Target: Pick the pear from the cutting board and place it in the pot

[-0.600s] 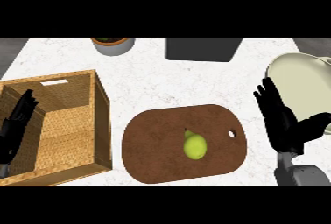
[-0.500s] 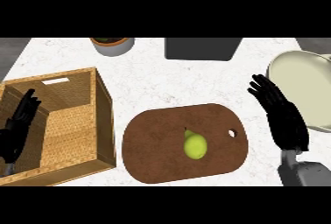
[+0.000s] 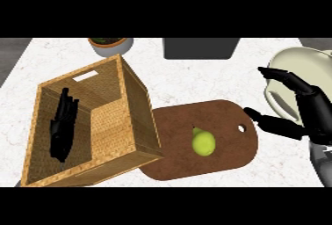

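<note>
**Pear [image 3: 203, 143] untouched on the cutting board [image 3: 170, 136]; right robot hand [image 3: 310, 110] open beside it**

The pear lies right of centre on the brown cutting board, and nothing touches it. Just right of the board's right edge, the right robot hand hovers with fingers spread and thumb held apart, gripping nothing. It partly overlaps the cream pot [image 3: 292, 57] at the right edge of the counter [image 3: 194, 83].

Step 1, the reach toward the pear, looks to be the one in hand, and the grasp is not yet made. The next move calls for this robot hand to travel left and down over the pear, then close on its 2 sides.

The left robot hand [image 3: 63, 127] rests with straight fingers pressed together over the inside of the wicker basket [image 3: 139, 110], left of the board. At the far edge stand 1 potted plant [image 3: 110, 44] and 1 dark box [image 3: 198, 48].
</note>
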You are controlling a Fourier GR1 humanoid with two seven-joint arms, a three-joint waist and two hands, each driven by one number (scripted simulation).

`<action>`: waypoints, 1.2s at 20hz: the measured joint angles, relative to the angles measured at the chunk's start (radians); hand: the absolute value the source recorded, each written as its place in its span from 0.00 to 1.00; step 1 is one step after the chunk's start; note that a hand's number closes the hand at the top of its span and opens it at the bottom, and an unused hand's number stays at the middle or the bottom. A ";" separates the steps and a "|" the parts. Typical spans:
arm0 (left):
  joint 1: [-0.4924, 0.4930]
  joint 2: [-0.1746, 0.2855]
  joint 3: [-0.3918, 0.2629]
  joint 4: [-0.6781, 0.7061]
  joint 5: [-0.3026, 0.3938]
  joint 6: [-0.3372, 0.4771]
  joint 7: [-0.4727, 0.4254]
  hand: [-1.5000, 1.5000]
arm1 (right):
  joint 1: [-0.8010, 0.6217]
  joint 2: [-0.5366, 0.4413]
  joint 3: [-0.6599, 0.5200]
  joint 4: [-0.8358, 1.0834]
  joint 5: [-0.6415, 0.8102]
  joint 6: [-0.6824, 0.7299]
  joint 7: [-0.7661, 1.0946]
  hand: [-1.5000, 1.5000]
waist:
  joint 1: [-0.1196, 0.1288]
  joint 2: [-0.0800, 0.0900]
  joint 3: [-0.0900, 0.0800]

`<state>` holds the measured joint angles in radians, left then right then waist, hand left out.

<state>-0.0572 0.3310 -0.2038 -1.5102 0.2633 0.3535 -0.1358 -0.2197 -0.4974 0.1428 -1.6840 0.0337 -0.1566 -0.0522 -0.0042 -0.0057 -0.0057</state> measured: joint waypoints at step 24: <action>0.027 -0.063 -0.081 -0.069 -0.025 0.033 -0.025 0.50 | -0.101 -0.043 0.450 -0.329 0.320 0.438 0.759 0.00 | 0.018 0.005 0.003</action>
<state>-0.0301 0.2679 -0.2844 -1.5789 0.2388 0.3866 -0.1609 -0.3206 -0.5400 0.5927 -2.0133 0.3540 0.2815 0.7072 0.0141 -0.0008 -0.0026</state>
